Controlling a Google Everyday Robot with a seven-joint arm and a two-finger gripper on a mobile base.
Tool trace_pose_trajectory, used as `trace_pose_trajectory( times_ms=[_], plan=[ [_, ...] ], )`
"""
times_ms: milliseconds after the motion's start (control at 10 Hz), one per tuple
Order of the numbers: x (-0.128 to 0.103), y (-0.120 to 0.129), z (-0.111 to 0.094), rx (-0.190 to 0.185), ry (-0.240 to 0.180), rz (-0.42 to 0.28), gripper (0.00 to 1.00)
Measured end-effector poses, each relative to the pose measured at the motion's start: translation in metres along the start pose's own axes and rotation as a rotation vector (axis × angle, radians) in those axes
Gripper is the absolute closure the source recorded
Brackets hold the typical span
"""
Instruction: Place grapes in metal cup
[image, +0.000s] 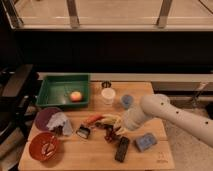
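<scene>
My pincer (119, 131) clamped on grapes (108, 134), low at table (90, 156); lift, carry to metal cup (105, 85), drop remain.

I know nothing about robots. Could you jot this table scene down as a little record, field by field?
arm: gripper low over the table, shut on the grapes
grapes: held in the gripper, between carrot and black slab
metal cup: far edge, just behind the white cup
nearby: light blue cup right of the white cup
status: grapes not yet in the metal cup
</scene>
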Motion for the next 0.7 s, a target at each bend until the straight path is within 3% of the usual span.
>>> trace_pose_trajectory(
  times_ms=[400,500,700],
  plan=[
    [0.013,-0.082,-0.059,0.101,0.089,-0.013,1.00],
    [0.012,-0.109,-0.068,0.107,0.101,-0.028,1.00],
    [0.013,-0.127,-0.076,0.113,0.110,-0.040,1.00]
  ],
)
